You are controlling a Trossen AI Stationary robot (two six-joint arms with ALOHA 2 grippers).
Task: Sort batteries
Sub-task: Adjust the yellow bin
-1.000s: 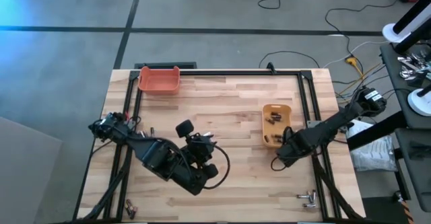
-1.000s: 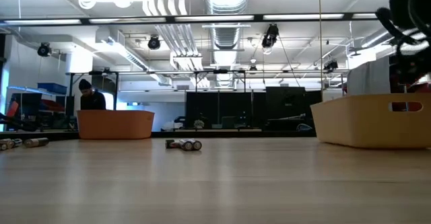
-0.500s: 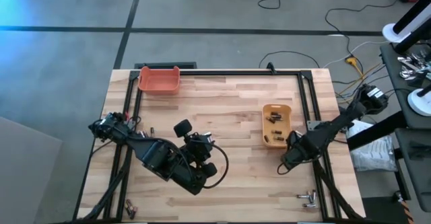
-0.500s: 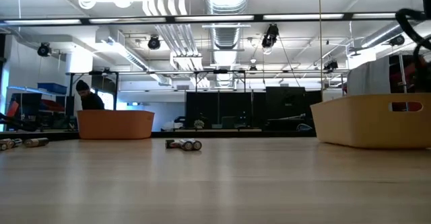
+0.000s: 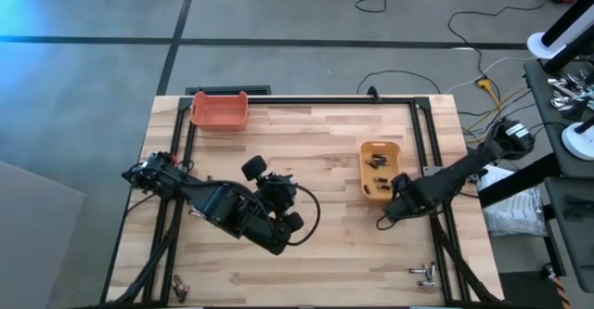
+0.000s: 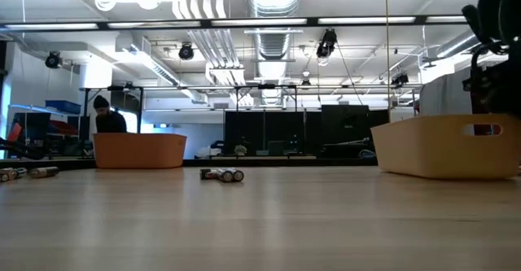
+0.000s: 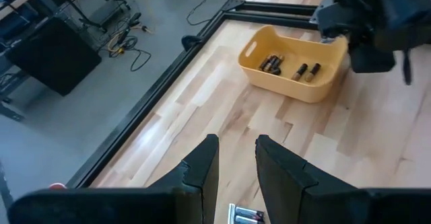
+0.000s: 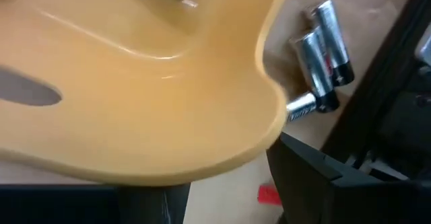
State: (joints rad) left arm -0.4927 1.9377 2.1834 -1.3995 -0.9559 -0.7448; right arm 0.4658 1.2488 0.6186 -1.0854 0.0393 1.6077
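Two dark fingers [image 7: 202, 167] of the left gripper [image 7: 236, 163] stand slightly parted, nothing between them, over mid-table. Right gripper [image 5: 394, 202] sits just beside the yellow bin [image 5: 380, 151], against its near corner; how its jaws stand, I cannot tell. Batteries [image 7: 289, 68] lie inside that bin, a few more [image 8: 323, 52] well away from it, near the table's near edge. Orange bin [image 5: 219, 109] sits at the far left corner.
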